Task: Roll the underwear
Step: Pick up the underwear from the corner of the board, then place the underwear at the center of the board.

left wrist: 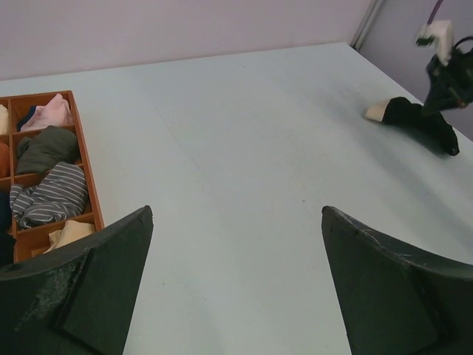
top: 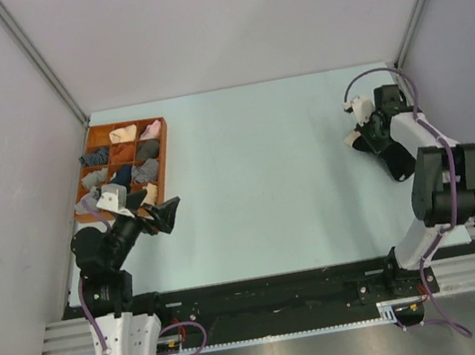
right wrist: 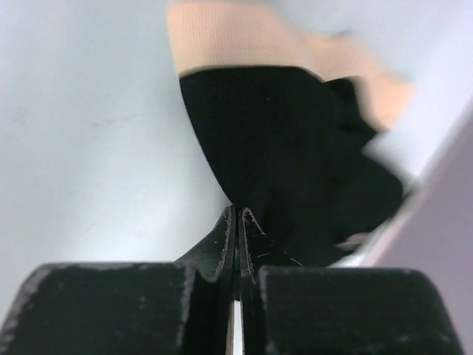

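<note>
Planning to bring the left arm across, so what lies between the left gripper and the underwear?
Only bare table. The left wrist view shows nothing on it from the left gripper across to the underwear; the top view agrees.

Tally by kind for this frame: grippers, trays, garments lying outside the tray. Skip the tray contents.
Grippers: 2, the left gripper open, the right gripper shut on cloth
Trays: 1, the tray
Garments outside the tray: 1, the underwear, held by the right gripper
Total: 4
</note>
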